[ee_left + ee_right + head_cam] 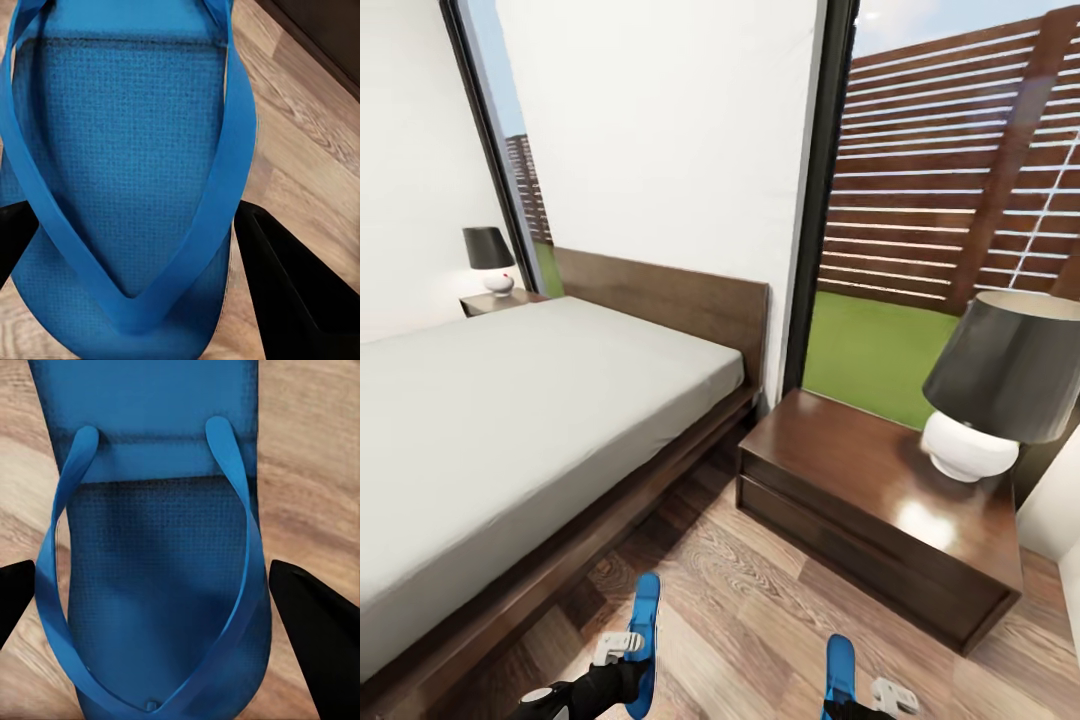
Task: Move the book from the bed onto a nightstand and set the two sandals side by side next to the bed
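Observation:
In the head view two bright blue sandals hang low over the wood floor beside the bed [510, 420]. My left gripper [632, 650] is shut on the left sandal [646, 610], close to the bed frame. My right gripper [852, 700] is shut on the right sandal [841, 660], in front of the near nightstand [860, 470]. The left wrist view shows its sandal [127, 135] strap side up between black fingers [300, 285]. In the right wrist view the other sandal [161, 585] lies the same way between fingers [315, 630]. The book is out of view; the grey mattress is bare.
A big black-shaded lamp [1000, 390] with a white base stands on the near nightstand. A second nightstand [490, 300] with a small lamp [490, 258] sits beyond the bed's far side. A floor strip [740, 590] runs between bed frame and near nightstand. Tall windows show grass and fence.

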